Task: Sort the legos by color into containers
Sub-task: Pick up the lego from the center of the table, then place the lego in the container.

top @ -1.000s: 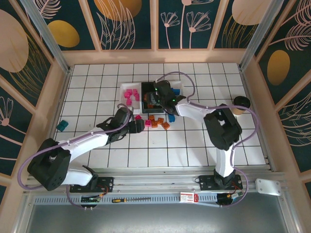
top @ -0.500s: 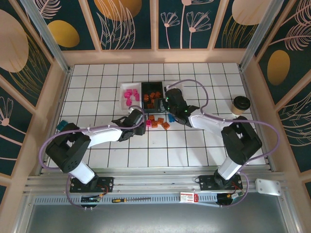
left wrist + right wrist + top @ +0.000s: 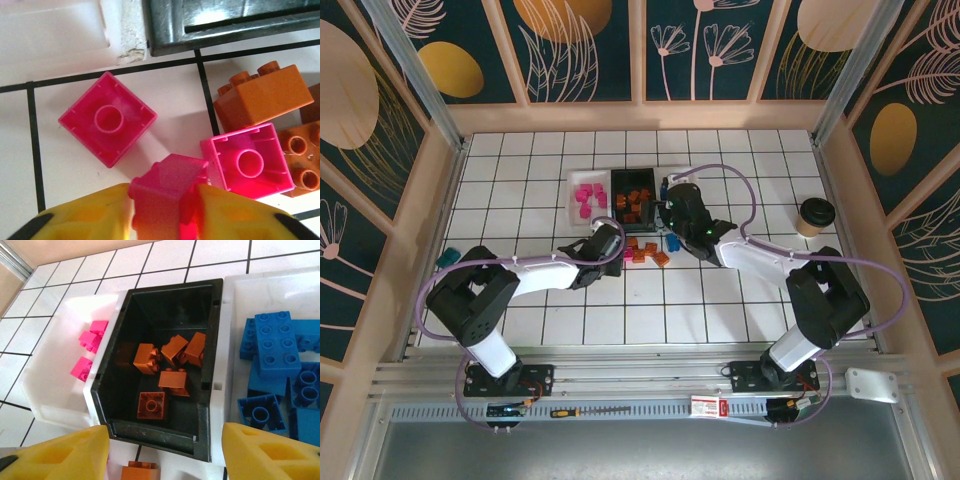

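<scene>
My left gripper (image 3: 165, 200) is shut on a hot pink lego (image 3: 167, 182) just above the tiles, in front of the trays (image 3: 613, 246). Two more pink legos (image 3: 107, 118) (image 3: 247, 162) lie studs-down beside it, next to orange-brown legos (image 3: 262, 95). My right gripper (image 3: 165, 445) hangs open and empty over the near rim of the black container (image 3: 165, 290), which holds several orange-brown legos (image 3: 174, 379). The white container on its left (image 3: 50, 385) holds pink legos (image 3: 82, 367). The white container on its right (image 3: 270, 285) holds blue legos (image 3: 272, 342).
A few orange-brown legos (image 3: 646, 252) and a blue one (image 3: 672, 243) lie loose on the tiles in front of the trays. A tan paper cup (image 3: 814, 215) stands at the right, and a teal block (image 3: 447, 260) lies at the far left.
My left gripper came down at the loose pile and closed on a pink lego. The right arm drew back a little from over the black container, its jaws staying open.
</scene>
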